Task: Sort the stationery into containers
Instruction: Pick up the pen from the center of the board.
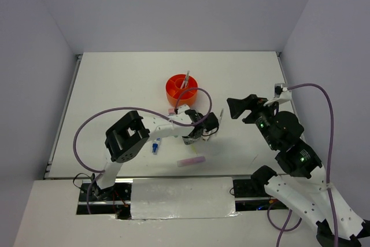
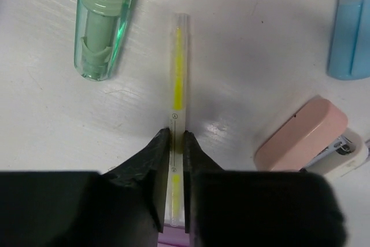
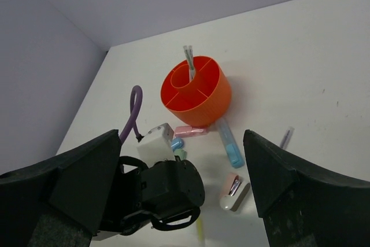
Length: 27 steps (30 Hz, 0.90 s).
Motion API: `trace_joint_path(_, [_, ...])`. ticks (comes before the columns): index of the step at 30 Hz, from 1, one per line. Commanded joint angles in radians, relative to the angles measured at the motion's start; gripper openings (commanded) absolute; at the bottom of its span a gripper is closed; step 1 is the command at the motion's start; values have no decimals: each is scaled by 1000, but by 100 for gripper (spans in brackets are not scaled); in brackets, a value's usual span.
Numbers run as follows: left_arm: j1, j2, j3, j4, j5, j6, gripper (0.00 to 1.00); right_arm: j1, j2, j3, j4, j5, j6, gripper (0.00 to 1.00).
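My left gripper is shut on a thin clear pen with yellow ink, low over the white table. A green highlighter lies to its left. On its right are a blue highlighter and a small pink stapler. The orange organizer stands just beyond my left gripper and has a pen upright in it. My right gripper hangs open and empty above the table, to the right of the organizer.
A pink highlighter and a white-blue tube lie near the table's front edge. Another pink highlighter rests against the organizer's base. A thin purple pen lies to the right. The left arm's purple cable loops over the table.
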State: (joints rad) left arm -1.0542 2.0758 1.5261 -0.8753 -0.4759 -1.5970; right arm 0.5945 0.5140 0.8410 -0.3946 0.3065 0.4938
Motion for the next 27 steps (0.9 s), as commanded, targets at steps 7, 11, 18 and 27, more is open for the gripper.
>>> trace_joint_path(7, [20,-52,-234,197,108,103,0,-9,103,-32,92,-121,0,95])
trace_joint_path(11, [20,-135,-290,321,59,210,0,-35,217,-48,103,-179,12,95])
trace_joint_path(18, [22,-273,-418,653,57,480,0,-58,310,-132,249,-254,66,95])
trace_joint_path(27, [22,-471,-682,1105,132,692,0,-58,451,-190,371,-302,127,91])
